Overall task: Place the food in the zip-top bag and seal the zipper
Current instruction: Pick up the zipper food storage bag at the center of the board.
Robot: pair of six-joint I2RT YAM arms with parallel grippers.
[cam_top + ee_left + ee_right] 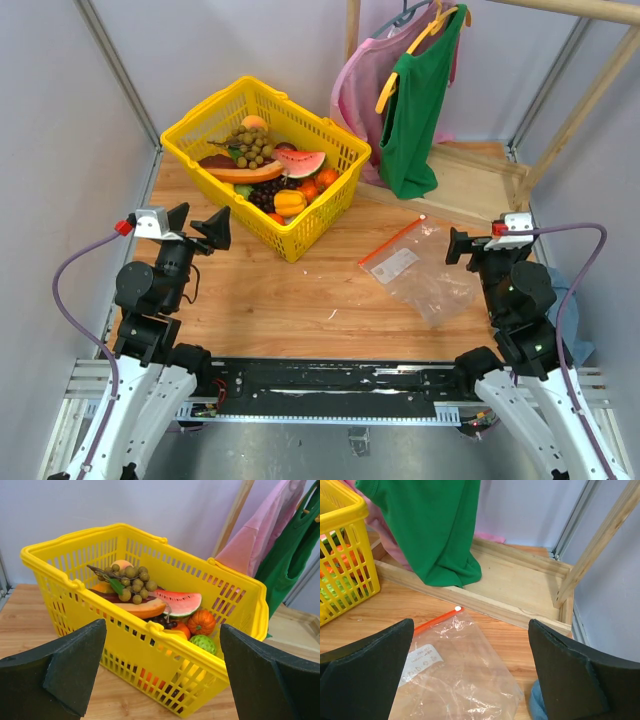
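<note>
Above the worktop (pixel 300 300), the left hand (pixel 197 224) hangs wide open and empty, the yellow basket (pixel 335 195) heaped with the food (pixel 270 165) just ahead of it. The right hand (pixel 466 244), equally open and empty, has the zip-top bag (pixel 425 275) lying flat beside it. Left wrist: an olive grape bunch (pixel 131 582) tops the basket beyond the spread fingers (pixel 65 675). Right wrist: the bag's zipper (pixel 437 620) lies ahead of the open hand.

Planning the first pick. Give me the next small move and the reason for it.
Probably ease the right tool toward the zipper end of the zip-top bag. The tool is open and empty, the grapes lie on top in the basket, and the zip-top bag lies flat, nothing in it.
</note>
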